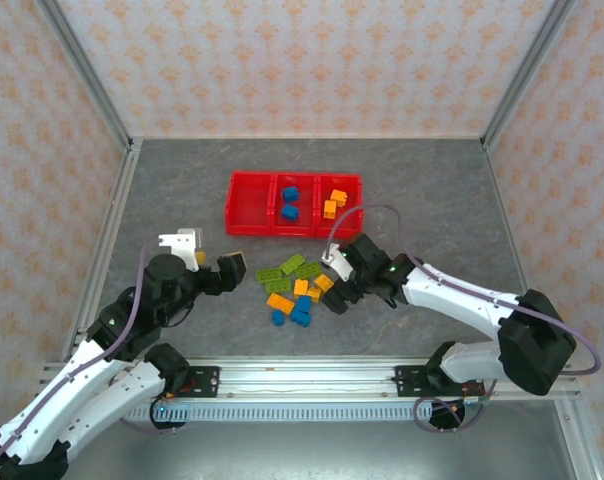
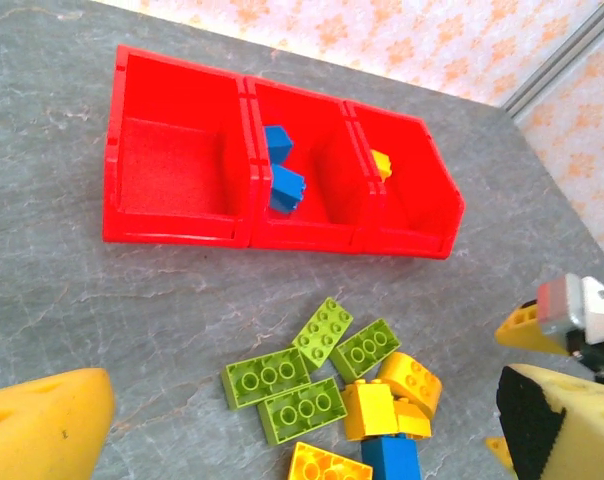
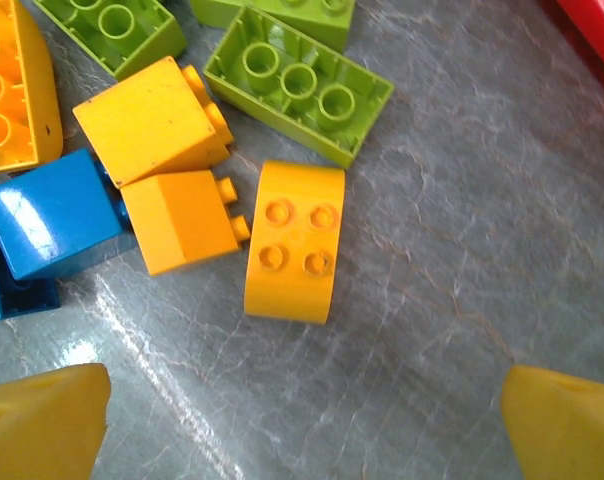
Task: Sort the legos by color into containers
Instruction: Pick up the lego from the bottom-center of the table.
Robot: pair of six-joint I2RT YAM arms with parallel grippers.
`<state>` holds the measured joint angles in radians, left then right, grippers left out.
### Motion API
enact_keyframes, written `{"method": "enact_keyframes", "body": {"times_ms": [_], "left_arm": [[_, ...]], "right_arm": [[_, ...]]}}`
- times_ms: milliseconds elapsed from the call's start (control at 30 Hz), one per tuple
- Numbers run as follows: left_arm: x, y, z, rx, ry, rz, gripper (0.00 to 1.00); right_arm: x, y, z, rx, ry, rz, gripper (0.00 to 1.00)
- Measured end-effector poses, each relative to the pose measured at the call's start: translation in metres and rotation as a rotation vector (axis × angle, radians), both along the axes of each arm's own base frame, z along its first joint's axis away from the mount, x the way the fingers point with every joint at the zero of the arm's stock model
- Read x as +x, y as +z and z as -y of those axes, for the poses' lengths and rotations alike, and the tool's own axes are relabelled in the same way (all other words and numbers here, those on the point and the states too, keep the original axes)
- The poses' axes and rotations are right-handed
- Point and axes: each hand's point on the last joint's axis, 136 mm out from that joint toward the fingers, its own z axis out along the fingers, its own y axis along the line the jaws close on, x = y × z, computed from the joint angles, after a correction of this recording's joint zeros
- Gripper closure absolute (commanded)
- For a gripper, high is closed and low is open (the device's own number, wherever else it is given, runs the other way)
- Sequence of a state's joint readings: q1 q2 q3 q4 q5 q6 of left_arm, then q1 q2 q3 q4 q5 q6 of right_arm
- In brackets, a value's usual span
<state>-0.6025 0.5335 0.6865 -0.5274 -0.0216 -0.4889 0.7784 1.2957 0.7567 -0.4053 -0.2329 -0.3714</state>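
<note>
Tray (image 1: 250,190) at bench far centre: two blue bricks (image 1: 290,203) in middle bin, two orange bricks (image 1: 334,203) in right bin. No green binned. Unsorted pile (image 1: 294,288) near front centre. Right gripper (image 3: 302,420) fingers apart over rounded orange brick (image 3: 292,240). Left gripper (image 1: 210,258) fingers apart, holding nothing.

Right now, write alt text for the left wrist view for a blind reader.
A red three-bin tray sits on a grey table, two blue bricks in its middle bin and one yellow brick in the right. Nearer, loose lime green, yellow and blue bricks show between the left gripper's open jaws.
</note>
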Motion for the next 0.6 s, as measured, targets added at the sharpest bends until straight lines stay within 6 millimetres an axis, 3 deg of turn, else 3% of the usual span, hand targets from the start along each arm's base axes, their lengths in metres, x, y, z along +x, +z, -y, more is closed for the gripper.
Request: {"method": "enact_keyframes", "body": {"times_ms": [267, 600], "left_arm": [[0.003, -0.017, 0.009, 0.022, -0.031, -0.054, 0.01], [0.006, -0.025, 0.013, 0.041, -0.039, -0.083, 0.01]], "right_arm": [[0.0, -0.034, 0.001, -0.073, 0.075, -0.007, 0.07], [0.002, -0.052, -0.002, -0.096, 0.108, -0.018, 0.13]]}}
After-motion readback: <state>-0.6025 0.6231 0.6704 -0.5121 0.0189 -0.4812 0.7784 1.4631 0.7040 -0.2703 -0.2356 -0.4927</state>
